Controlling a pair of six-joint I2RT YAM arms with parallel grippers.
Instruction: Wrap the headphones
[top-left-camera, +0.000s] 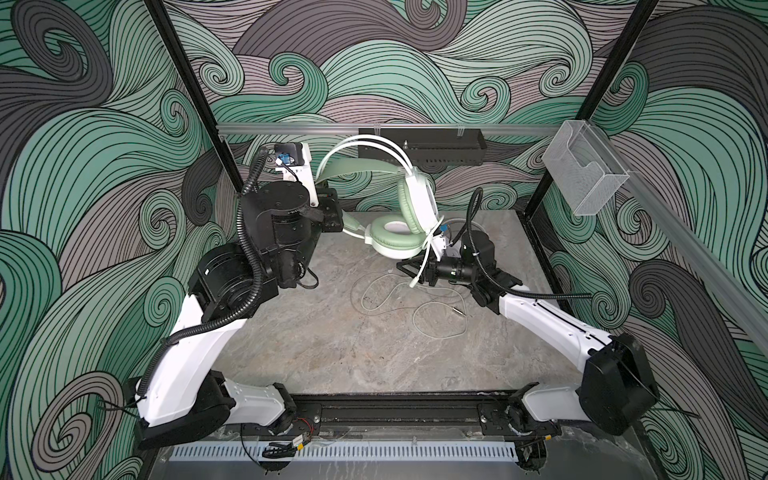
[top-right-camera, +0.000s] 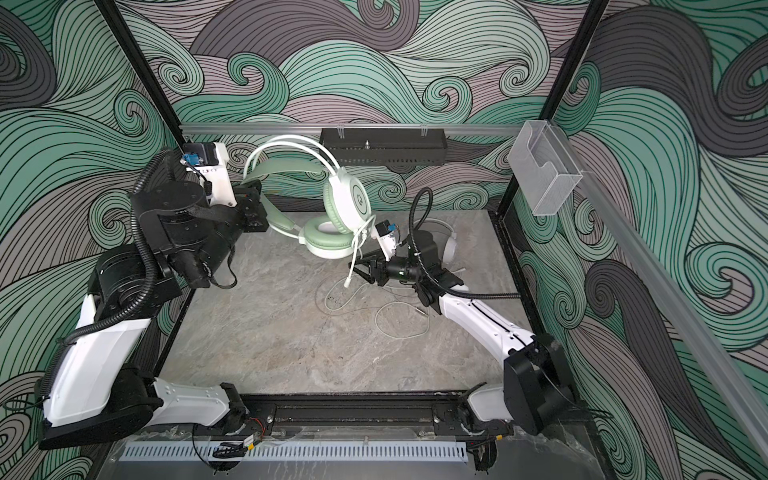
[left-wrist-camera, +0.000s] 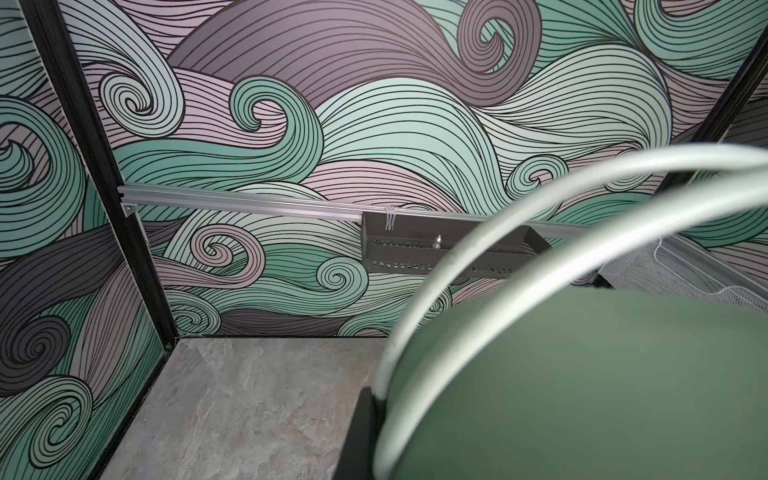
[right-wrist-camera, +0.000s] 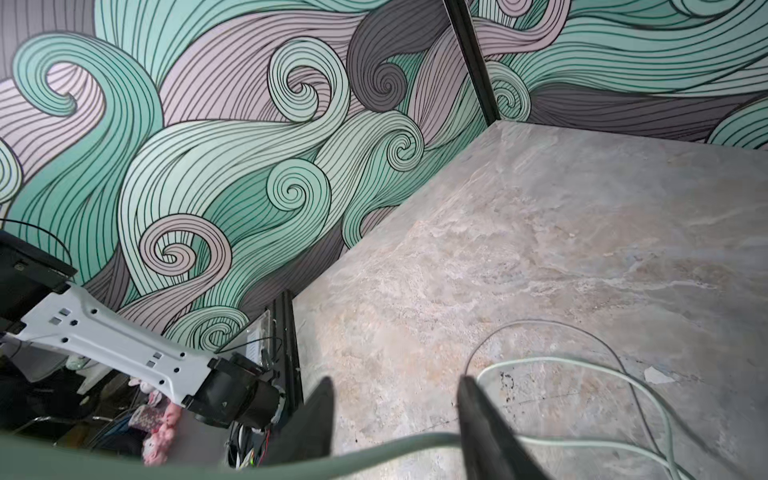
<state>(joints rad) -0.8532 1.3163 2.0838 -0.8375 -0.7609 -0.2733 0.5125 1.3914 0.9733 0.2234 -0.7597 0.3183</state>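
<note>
L end effector (top-left-camera: 338, 216) is clamped on the green strap of the mint headset (top-left-camera: 409, 199), held up over the back of the bench (top-left-camera: 332, 357). R end effector (right-wrist-camera: 395, 379) has jaws part-open; a thick pale stalk (right-wrist-camera: 415, 441) off the earcup crosses btwn them, not pinched. The thin cable (top-left-camera: 390, 299) lies in loose loops below.

Risks, imo:
- R closes on air or on the stalk.
- The loops snag & knot.
- The strap slips from L.
- The 2nd, white headset (top-right-camera: 446, 245), behind R arm, gets dragged.
</note>
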